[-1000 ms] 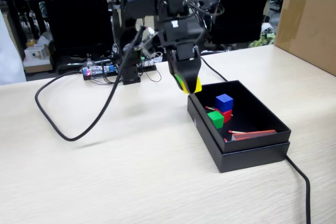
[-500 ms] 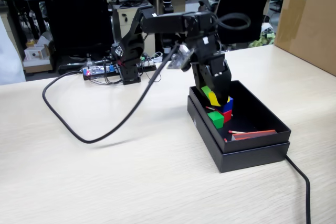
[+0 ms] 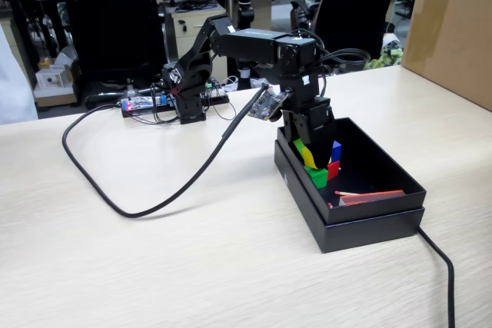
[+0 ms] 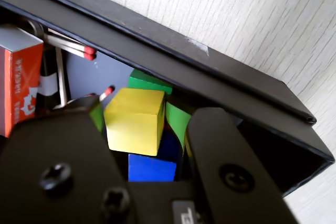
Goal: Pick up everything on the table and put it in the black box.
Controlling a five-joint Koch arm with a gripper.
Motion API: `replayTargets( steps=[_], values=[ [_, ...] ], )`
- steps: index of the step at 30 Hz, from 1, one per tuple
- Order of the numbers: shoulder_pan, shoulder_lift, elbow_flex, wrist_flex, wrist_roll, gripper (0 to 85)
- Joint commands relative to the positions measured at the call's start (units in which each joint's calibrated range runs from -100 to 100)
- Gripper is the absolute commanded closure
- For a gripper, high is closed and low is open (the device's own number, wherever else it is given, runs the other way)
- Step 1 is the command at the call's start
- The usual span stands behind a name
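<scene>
Fingers grip the yellow cube low inside the black box, above the green cube; release should come gently, well clear of the rim, lest it bounce out.

**Four cubes, one box, a few matchsticks**

Four cubes show, one of each colour: one yellow cube, one blue cube, one green cube and one red cube. There is one black box on one tabletop. One red matchbox lies in the box, with at least three red-tipped sticks visible. One brown carton stands at the far right.
</scene>
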Motion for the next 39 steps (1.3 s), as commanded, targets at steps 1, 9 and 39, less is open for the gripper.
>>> replayTargets(
  steps=[1,9,39],
  values=[
    [-0.24,-2.56,-0.07,-0.47,-0.15,50.3],
    [-0.59,-17.13,-0.35,-0.47,0.34,43.5],
    [-14.02,-116.15,-85.93,26.40,-3.13,33.3]
  ],
)
